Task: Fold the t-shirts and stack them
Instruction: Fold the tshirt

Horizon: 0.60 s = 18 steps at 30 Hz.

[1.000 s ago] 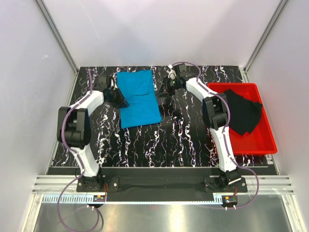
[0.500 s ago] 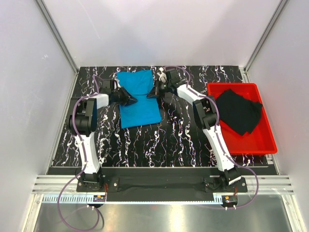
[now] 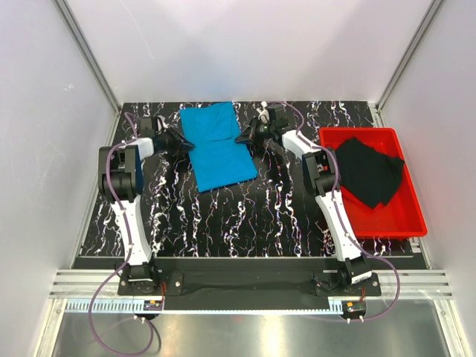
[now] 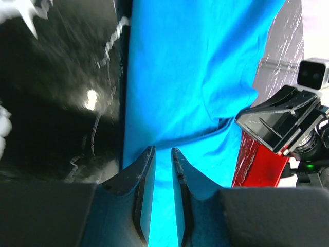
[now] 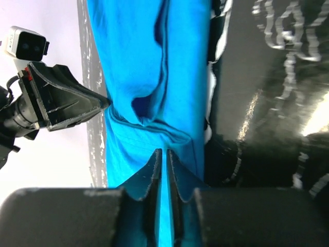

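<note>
The blue shirt lies flat on the far worktop, now slightly skewed. The left claw and right claw have moved in and touch its side edges (mid-length), likely starting a fold. The black shirt waits in the tray.

The left gripper and right gripper now touch opposite side edges of the blue shirt. Its near end has shifted rightward.

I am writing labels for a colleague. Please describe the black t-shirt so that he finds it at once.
On the dark marbled table, look right for the red tray. The black t-shirt lies crumpled inside it, unlike the blue t-shirt lying on the table itself.
</note>
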Each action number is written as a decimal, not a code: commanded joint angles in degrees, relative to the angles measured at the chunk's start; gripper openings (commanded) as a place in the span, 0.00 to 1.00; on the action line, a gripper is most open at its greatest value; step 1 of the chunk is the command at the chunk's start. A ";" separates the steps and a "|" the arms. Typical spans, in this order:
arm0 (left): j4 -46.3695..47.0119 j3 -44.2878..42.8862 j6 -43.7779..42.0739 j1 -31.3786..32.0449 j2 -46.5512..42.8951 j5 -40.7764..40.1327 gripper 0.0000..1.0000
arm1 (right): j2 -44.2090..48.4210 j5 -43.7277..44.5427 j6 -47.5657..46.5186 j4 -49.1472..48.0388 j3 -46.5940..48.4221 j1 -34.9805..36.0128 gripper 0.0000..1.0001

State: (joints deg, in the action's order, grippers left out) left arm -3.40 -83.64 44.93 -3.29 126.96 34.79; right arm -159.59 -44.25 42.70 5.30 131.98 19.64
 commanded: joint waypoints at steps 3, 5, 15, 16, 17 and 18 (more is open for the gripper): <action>-6.94 -5.39 -7.37 0.82 -2.75 -1.37 0.28 | 0.67 -0.49 0.20 3.04 3.36 -0.74 0.26; -10.56 -6.19 -10.02 1.44 -7.57 -4.53 0.34 | 4.00 -0.40 -2.43 5.85 3.72 -0.74 0.32; -20.15 15.94 -15.40 6.70 -36.92 -22.21 0.58 | 28.26 9.35 -21.86 27.48 -14.62 -0.74 0.76; -19.98 18.22 -14.70 7.59 -38.43 -22.56 0.58 | 32.11 10.05 -23.09 27.31 -21.09 -0.74 0.77; -18.85 23.38 -13.65 8.64 -40.10 -23.09 0.58 | 33.80 10.41 -23.45 25.83 -24.46 -0.74 0.78; -18.05 25.61 -12.25 10.83 -43.08 -23.53 0.59 | 35.47 10.67 -23.62 24.86 -27.71 -0.83 0.79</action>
State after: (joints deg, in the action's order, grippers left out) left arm -19.38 -65.54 31.83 3.81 86.24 15.81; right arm -130.56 -36.69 24.75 28.29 111.35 18.96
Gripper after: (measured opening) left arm 0.582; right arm 0.779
